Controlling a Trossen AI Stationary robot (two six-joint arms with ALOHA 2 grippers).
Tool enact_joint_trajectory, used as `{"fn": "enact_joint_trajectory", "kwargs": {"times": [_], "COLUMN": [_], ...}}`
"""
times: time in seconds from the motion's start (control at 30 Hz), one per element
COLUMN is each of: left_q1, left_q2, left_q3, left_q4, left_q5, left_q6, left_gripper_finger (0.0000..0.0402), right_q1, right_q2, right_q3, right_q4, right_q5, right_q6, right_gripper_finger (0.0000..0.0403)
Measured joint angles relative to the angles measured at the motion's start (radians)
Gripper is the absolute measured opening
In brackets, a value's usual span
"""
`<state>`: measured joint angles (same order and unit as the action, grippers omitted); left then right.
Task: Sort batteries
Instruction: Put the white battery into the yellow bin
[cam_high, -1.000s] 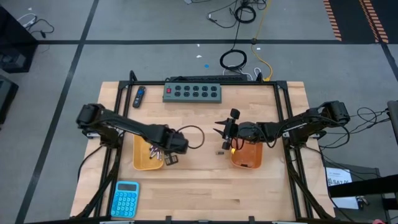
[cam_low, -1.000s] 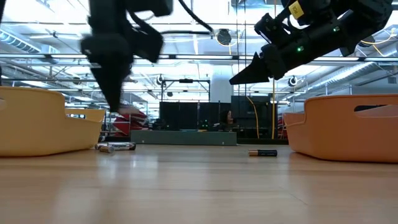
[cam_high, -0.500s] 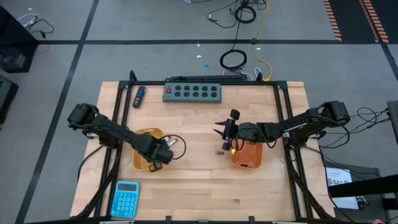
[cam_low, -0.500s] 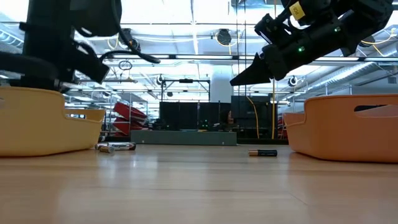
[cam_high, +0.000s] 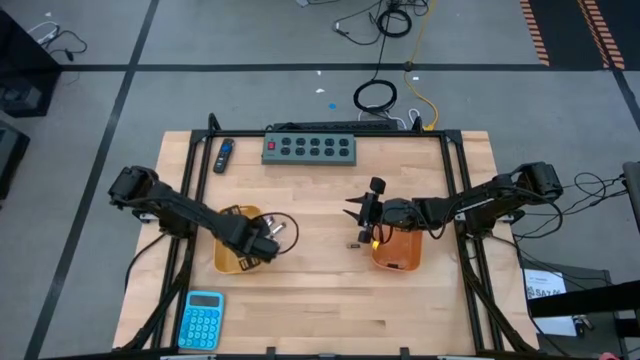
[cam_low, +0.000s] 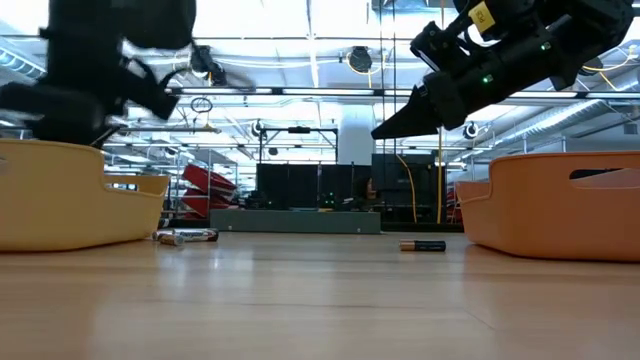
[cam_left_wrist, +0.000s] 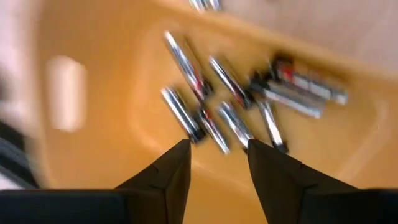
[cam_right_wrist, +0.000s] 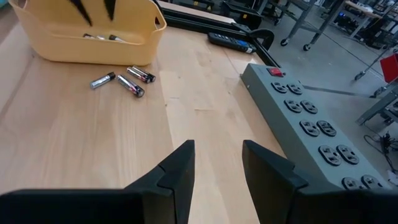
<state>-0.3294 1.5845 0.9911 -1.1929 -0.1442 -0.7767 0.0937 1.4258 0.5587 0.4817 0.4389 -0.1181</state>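
Here, left hand (cam_left_wrist: 217, 155) over the yellow bin (cam_high: 228, 262), fingers parted, gripping nothing; batteries (cam_left_wrist: 233, 102) heaped inside the bin below. Farther along the table (cam_high: 320, 300), three more cells (cam_right_wrist: 124, 81) loose beside the bin. Beyond, right hand (cam_right_wrist: 214, 158) hovering open and empty beside the orange bin (cam_high: 395, 250).

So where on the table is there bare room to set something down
The wood between the calculator and the orange bin, along the near edge, is bare. So is the patch below the power strip. It is crowded beside the yellow bin, where loose batteries lie under the left tool.
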Motion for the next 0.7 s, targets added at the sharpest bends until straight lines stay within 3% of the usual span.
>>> {"fn": "enact_joint_trajectory", "kwargs": {"times": [0.2,0.4,0.7], "left_q1": [0.016,0.088,0.202], "left_q2": [-0.001,0.002,0.11], "left_q3": [0.124,0.145,0.146], "left_q4": [-0.006,0.164,0.254], "left_q5": [-0.12,-0.117,-0.09], "left_q6": [0.07,0.206,0.339], "left_gripper_finger": [0.0169,0.017,0.017], "right_q1": [0.0,0.004,0.033], "right_q2": [0.0,0.0,0.0], "right_q3": [0.0,0.0,0.0], "right_q4": [-0.002,-0.002,-0.006], "right_q5": [0.0,0.0,0.001], "right_q6": [0.032,0.055,0.055], "right_gripper_finger": [0.0125,0.0125,0.0125]}}
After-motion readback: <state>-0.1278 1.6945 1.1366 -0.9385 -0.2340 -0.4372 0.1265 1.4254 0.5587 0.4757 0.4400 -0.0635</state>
